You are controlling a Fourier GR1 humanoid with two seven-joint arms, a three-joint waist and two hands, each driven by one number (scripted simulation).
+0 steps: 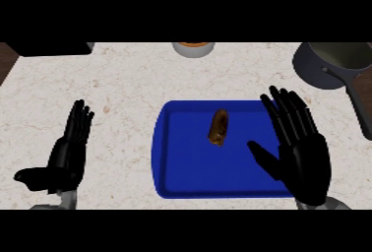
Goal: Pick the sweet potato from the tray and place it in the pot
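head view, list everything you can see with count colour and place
sweet potato: one, brown, lying lengthwise on the tray, a little above its middle
tray: one, blue, centre of the counter, between the two hands
pot: one, dark grey, far right corner, its long handle running down the right edge
small container: one, pale grey with an orange-brown top, at the far edge near the middle; cut off by the view
dark object: one, black, far left corner; too cropped to name
counter: one, pale speckled stone, under everything
left hand: one, black, open, on the left of the tray
right hand: one, black, open, over the tray's right edge
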